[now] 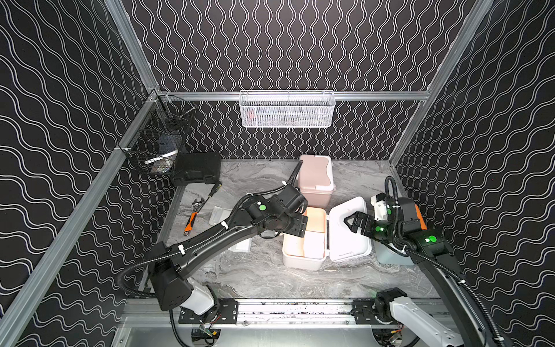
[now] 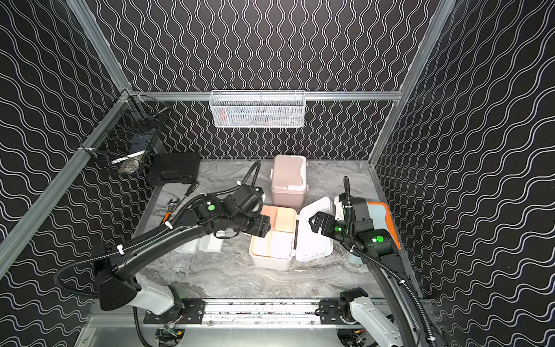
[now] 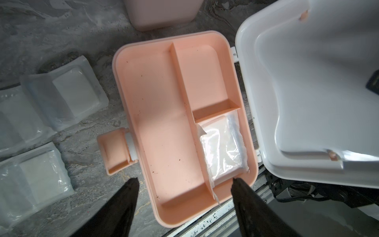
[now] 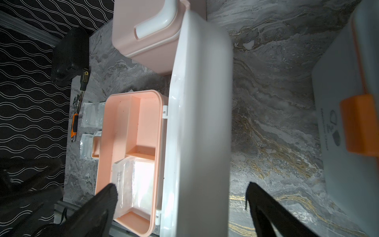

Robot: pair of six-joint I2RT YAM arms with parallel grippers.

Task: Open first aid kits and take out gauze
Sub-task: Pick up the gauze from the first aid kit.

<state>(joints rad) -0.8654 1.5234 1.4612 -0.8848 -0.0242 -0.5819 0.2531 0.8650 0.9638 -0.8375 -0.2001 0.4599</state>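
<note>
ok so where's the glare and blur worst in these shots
Left wrist view: the gauze packet in the peach tray is blown out by glare. Right wrist view: the white lid is close and soft, the light blue kit at the edge blurred. In both top views the tray looks washed out.

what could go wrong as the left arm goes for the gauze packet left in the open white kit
1. The gauze packet fills a corner compartment tight against the divider. The open left end effector may land a finger on the divider or rim, or pinch only the loose wrapper edge and slip.
2. The packets on the table lie close beside the kit, under the left arm, so setting another down could knock them.
</note>
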